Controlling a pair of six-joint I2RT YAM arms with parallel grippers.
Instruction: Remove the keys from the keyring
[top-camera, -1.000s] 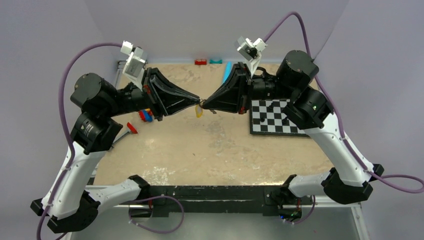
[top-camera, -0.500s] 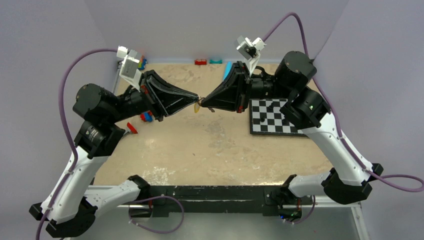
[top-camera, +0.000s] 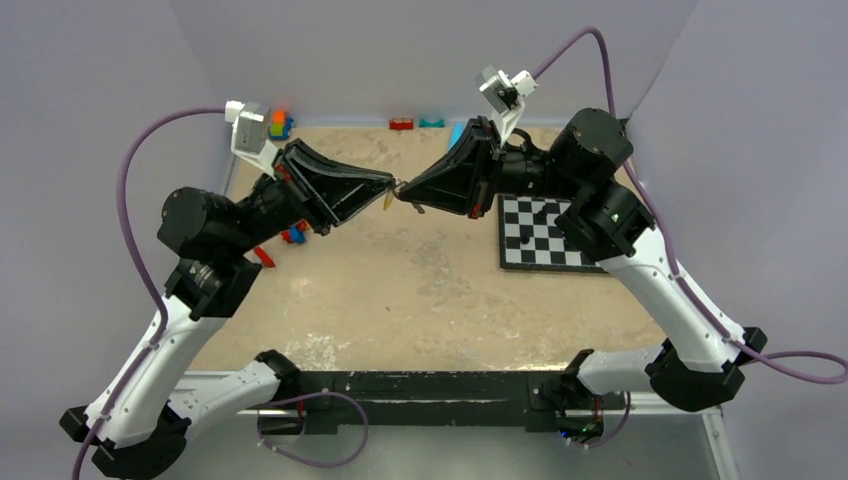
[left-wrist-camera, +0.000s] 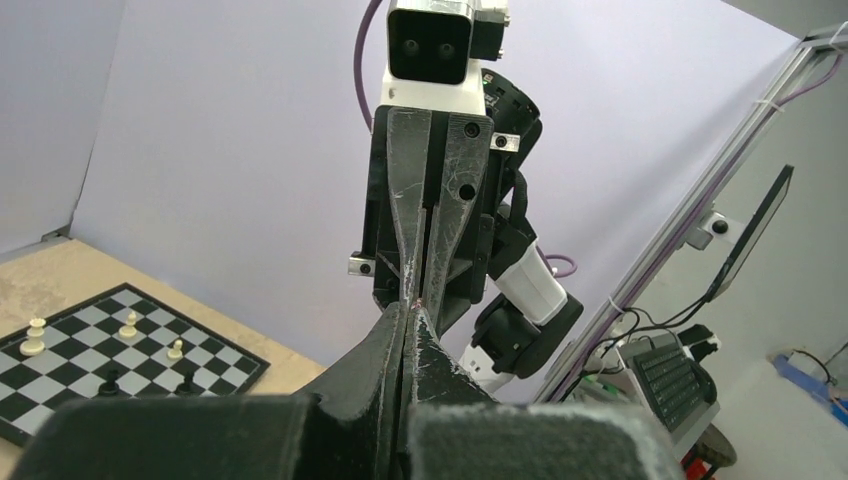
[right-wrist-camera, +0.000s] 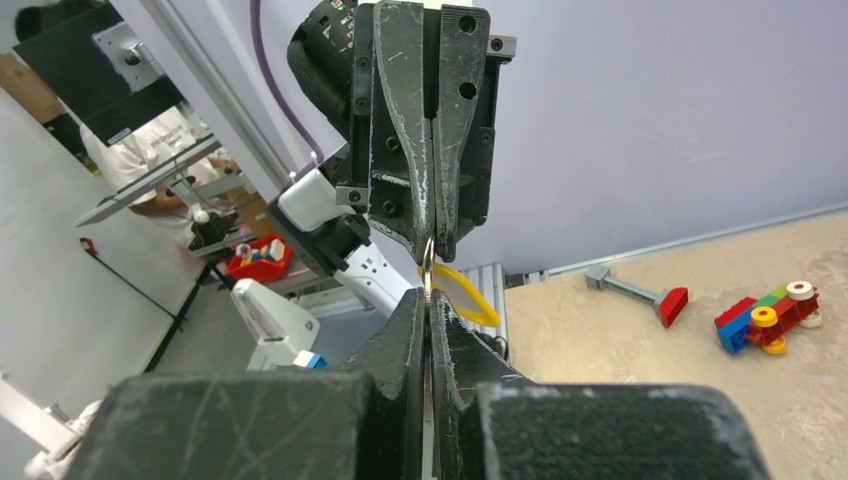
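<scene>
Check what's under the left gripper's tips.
A yellow key hangs below the left gripper, on the thin keyring that both shut grippers pinch. Its blade is not visible, probably covered by the right gripper.

Counted two grippers: left gripper (top-camera: 389, 187), right gripper (top-camera: 403, 192). Two keys (right-wrist-camera: 462, 296), one ring (right-wrist-camera: 428, 258). One chessboard (left-wrist-camera: 92, 312) with five pieces that I could see: three white pieces (left-wrist-camera: 35, 335), two black pieces (left-wrist-camera: 112, 380). One block car (right-wrist-camera: 770, 315), one hammer (right-wrist-camera: 640, 293), one cylinder (top-camera: 456, 135).
</scene>
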